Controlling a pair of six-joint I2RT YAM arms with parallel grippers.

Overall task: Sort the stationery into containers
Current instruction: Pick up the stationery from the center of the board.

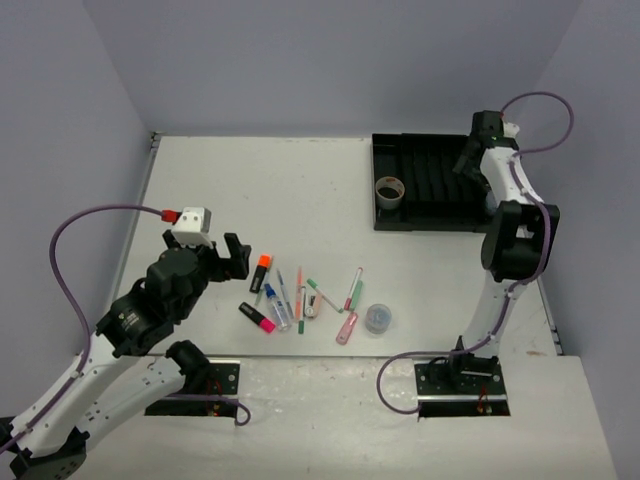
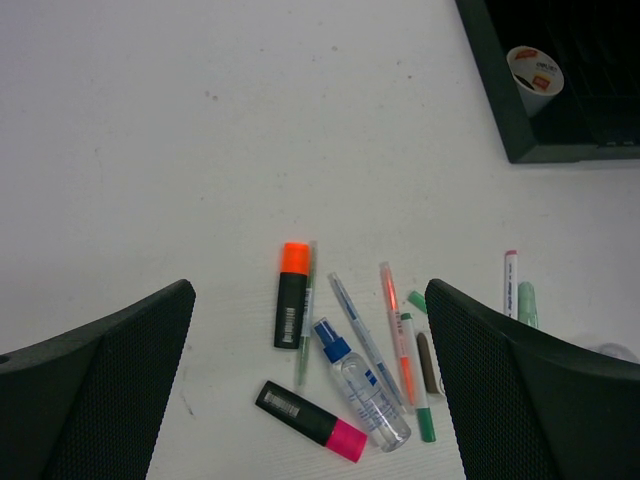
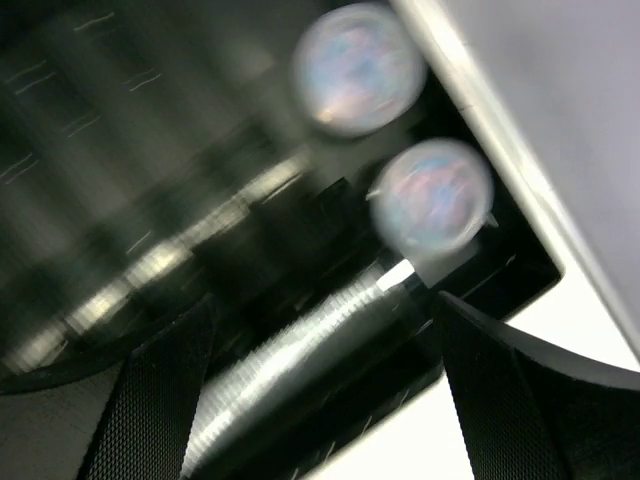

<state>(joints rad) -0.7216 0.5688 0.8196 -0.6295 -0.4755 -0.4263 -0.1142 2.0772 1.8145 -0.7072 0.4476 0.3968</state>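
Note:
The stationery lies loose at the table's front middle: an orange highlighter, a pink highlighter, a small spray bottle, several thin pens and one bluish-lidded tub. My left gripper is open and empty, hovering just left of this pile. In the left wrist view its fingers frame the orange highlighter, pink highlighter and bottle. The black tray holds the tape roll. My right gripper is open and empty over the tray, near two tubs.
Purple-grey walls close the table at the back and both sides. The tray stands at the back right. The right wrist view is blurred. Bare tabletop lies between the pile and the back wall.

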